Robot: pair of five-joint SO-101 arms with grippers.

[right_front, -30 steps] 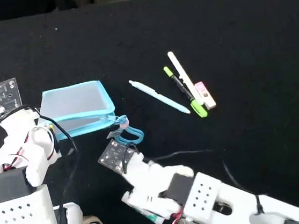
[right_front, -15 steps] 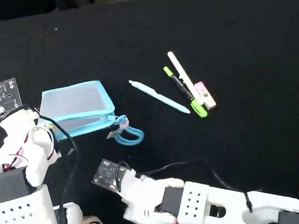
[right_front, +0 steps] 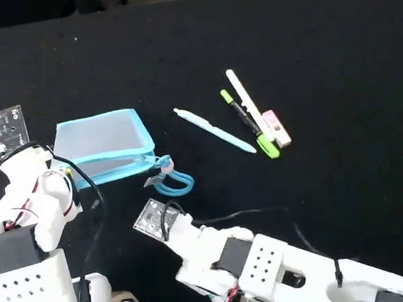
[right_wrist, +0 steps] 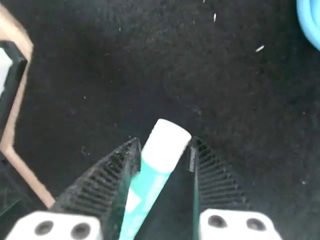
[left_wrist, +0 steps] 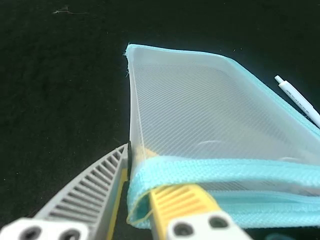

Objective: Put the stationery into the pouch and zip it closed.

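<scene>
A white-capped teal stick (right_wrist: 149, 182) lies between the part-open jaws of the right gripper (right_wrist: 163, 146). It is judged light, rigid and slippery, best held mid-barrel. Ahead, the limp mesh pouch (right_front: 102, 142) is pinched at its corner by the left gripper (left_wrist: 138, 170). A pale blue pen (right_front: 214, 130) lies farther beyond.

A fixed camera is looking down over the black surface (right_front: 335, 41) from above the arms' bases. The left wrist camera is peering past the left arm's fingers (left_wrist: 90, 195), close on the mesh pouch (left_wrist: 200, 115) and a white pen (left_wrist: 300, 102), both also lying in the high view. The right wrist camera is facing down along the right arm's fingers (right_wrist: 105, 185) and a white-capped teal stick (right_wrist: 160, 150), sharing a blue loop (right_wrist: 311, 20) with the high view.
</scene>
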